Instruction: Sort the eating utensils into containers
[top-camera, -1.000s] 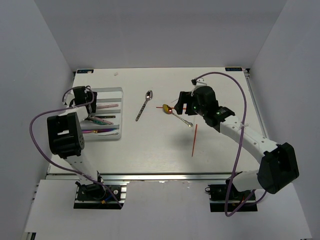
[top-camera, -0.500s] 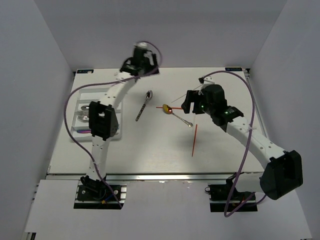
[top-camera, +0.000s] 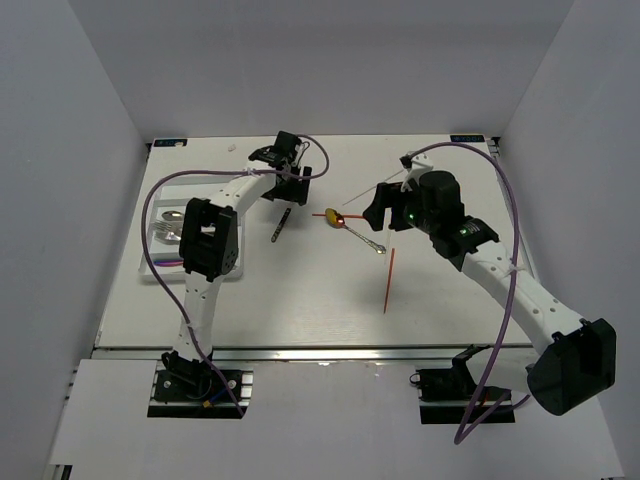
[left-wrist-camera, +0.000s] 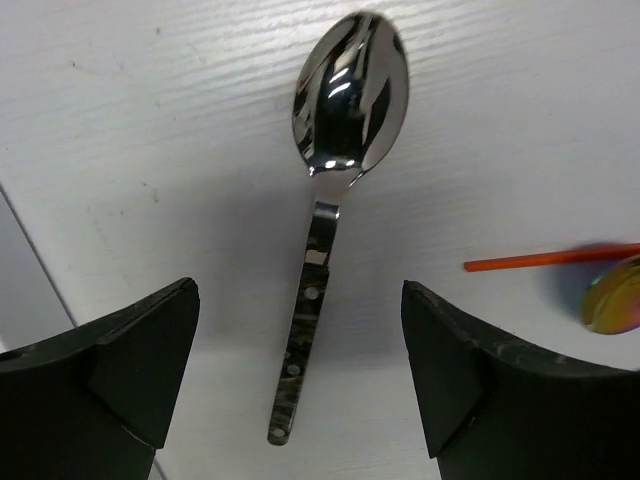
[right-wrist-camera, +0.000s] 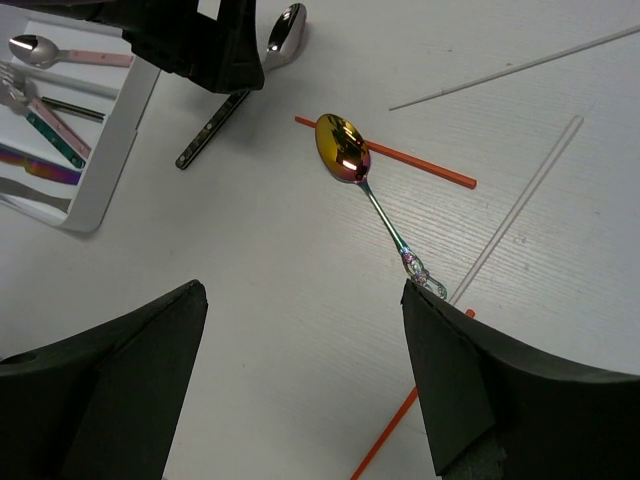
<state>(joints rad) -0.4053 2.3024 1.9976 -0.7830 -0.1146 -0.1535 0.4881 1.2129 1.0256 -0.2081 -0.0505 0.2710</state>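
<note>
Leftmost, the white plastic tray (right-wrist-camera: 120, 150), half hidden behind the left arm, holds several utensils (right-wrist-camera: 45, 125). The left gripper (left-wrist-camera: 300, 380) gapes wide and empty, straddling a shiny steel spoon (left-wrist-camera: 345, 90). Farther right, a gold-bowled spoon (right-wrist-camera: 342, 148) crosses a thin red stick (right-wrist-camera: 420, 165); the right gripper (right-wrist-camera: 305, 370) hangs open, empty.

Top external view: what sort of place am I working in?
Likely a robot test cell, not a kitchen: white table boxed in by plain walls, left arm and right arm bolted at its near edge.
</note>
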